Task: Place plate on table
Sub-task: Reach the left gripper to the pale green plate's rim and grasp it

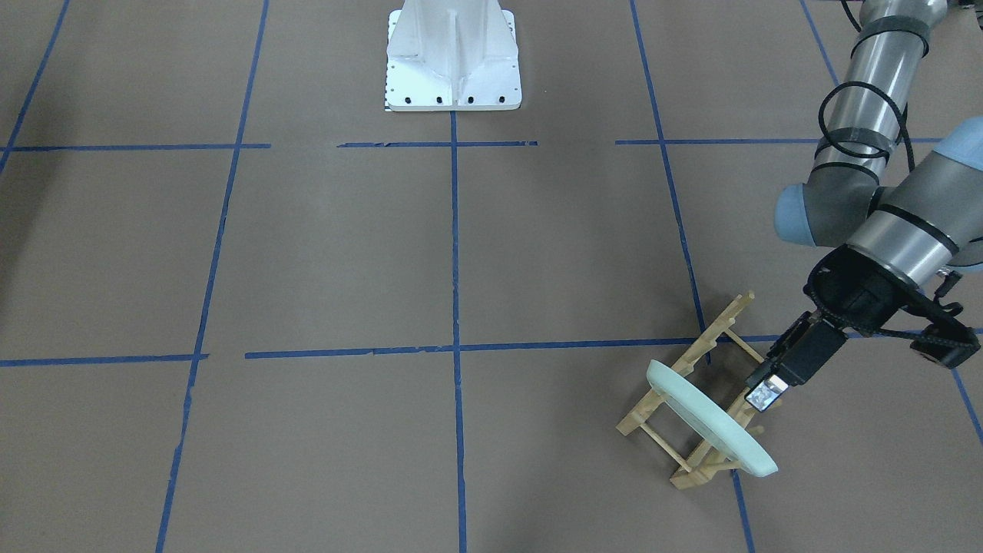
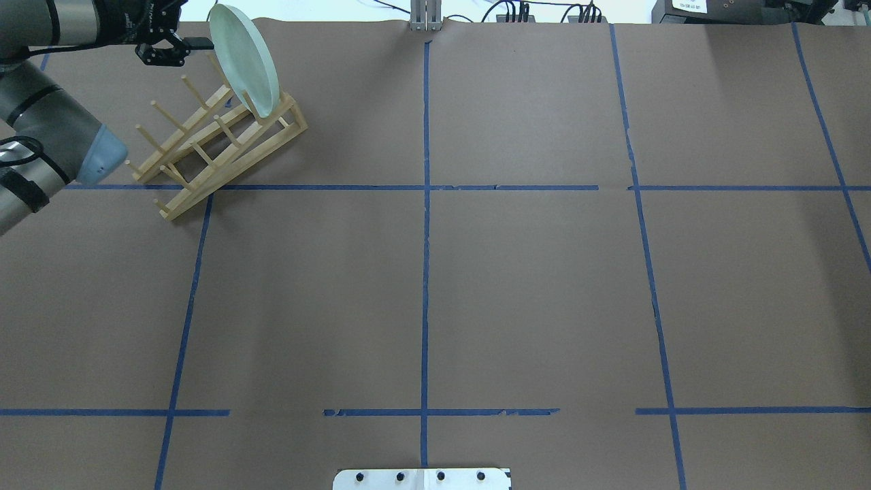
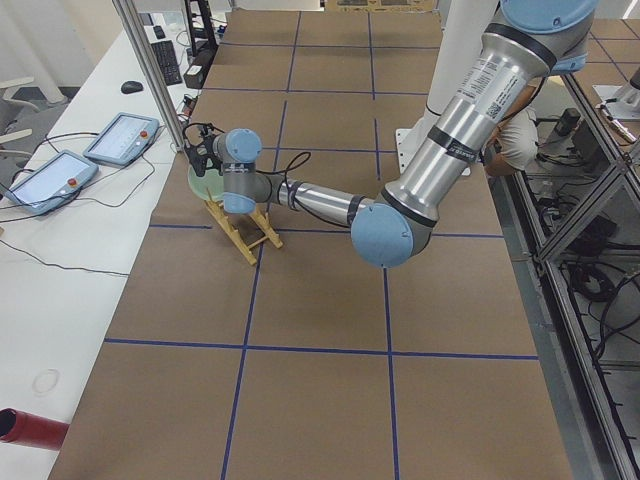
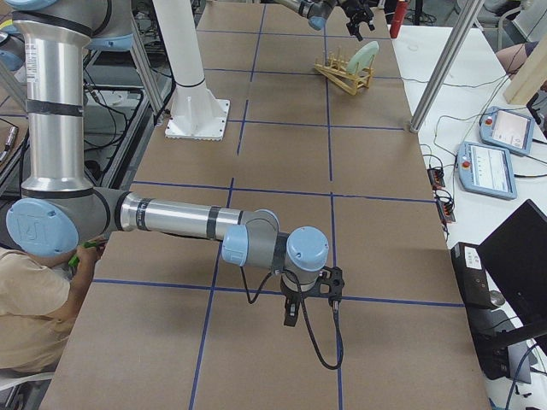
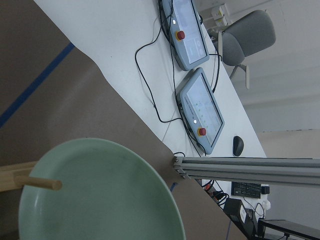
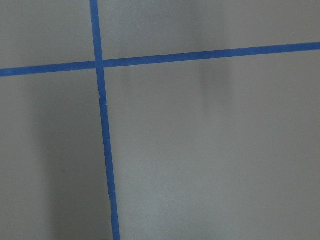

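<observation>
Brown paper table [image 1: 345, 253], blue tape grid. Wooden rack [image 2: 289, 119] sits diagonal at my far-left corner. The plate [image 2: 243, 58] stands on edge in its end slot, face across the rack's long axis, not yet lifted. Left gripper [image 1: 768, 395] is right at the plate's upper rim on the side facing the empty pegs; it's open, not clamped. Right gripper [image 4: 291, 312] hangs low over the table's other end, well apart, open. I judge this the left arm's job: lift up and clear of the pegs.
</observation>
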Robot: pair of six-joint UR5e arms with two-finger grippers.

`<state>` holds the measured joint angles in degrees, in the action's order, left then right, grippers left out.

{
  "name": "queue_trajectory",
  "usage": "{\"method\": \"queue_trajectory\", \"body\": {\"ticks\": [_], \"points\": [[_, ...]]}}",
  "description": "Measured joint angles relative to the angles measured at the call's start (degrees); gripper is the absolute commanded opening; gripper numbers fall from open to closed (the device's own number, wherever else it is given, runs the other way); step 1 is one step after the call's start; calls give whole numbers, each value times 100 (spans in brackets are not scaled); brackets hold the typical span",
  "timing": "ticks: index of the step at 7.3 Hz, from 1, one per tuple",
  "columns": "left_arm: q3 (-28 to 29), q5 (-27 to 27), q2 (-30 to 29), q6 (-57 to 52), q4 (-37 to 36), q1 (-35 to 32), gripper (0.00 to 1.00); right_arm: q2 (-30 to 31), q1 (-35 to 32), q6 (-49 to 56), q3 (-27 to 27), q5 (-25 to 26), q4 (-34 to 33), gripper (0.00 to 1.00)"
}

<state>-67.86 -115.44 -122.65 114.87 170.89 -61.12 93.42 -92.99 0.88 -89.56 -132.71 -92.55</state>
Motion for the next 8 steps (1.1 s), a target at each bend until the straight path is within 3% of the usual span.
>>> {"method": "queue_trajectory", "body": {"ticks": [4,5,6,7,8], "points": [[257,195,-167,-124,42,98,82,0,0,0,0,0,0,100],[324,252,-224,-173,41,100,73,0,0,0,-2,0,0,100],[377,312,-273,-201,41,100,52,0,0,0,-5,0,0,100],[407,376,-299,-213,41,100,1,0,0,0,-7,0,0,100],[417,415,-308,-226,39,103,0,0,0,0,-8,0,0,100]]}}
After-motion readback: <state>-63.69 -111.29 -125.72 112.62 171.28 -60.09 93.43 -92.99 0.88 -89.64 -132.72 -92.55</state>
